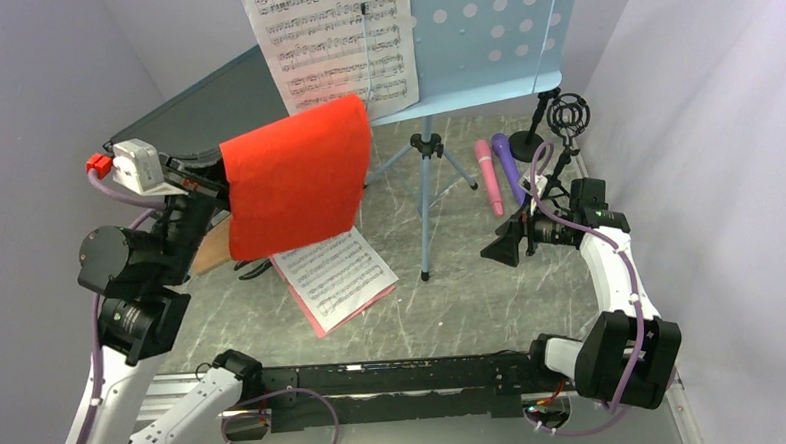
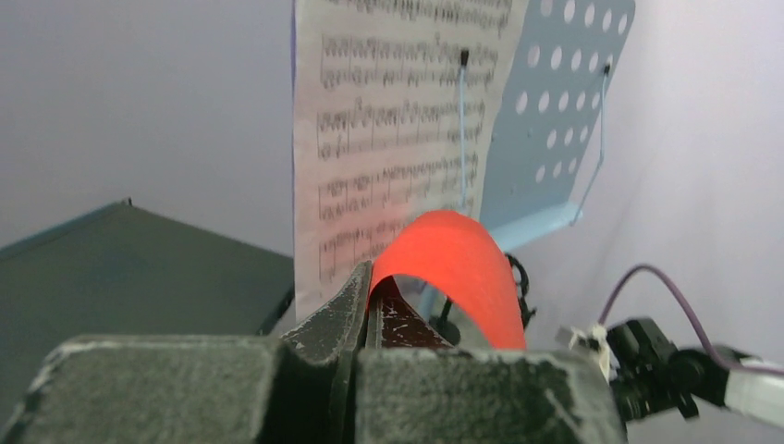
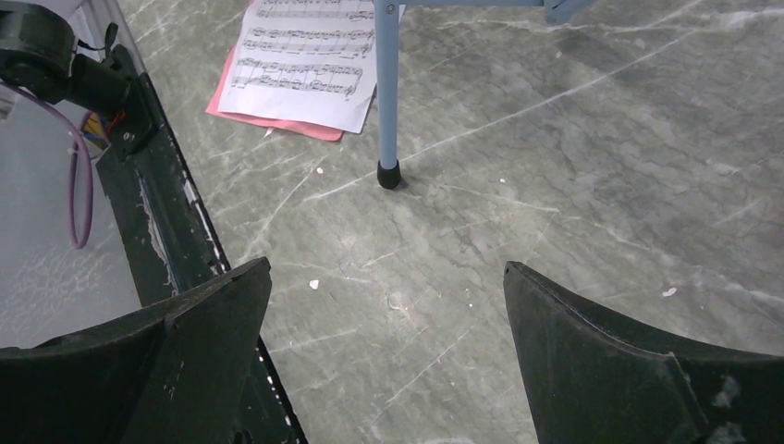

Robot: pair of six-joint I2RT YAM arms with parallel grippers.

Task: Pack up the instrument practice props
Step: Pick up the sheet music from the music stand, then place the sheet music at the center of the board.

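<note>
The left jaws pinch 1 edge of the red page (image 1: 297,176), aloft before the music rack (image 1: 491,38), a light, floppy sheet likely best held mid-edge, while the right jaws gape wide over the surface (image 3: 555,185).

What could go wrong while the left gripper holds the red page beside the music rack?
The left gripper pinches the red page by one edge and the page bends over; it may slip or crease.
The page hangs close to the light-blue rack and its white page; a swing could snag them.
The open right gripper hovers near a tripod leg and might knock it.
</note>
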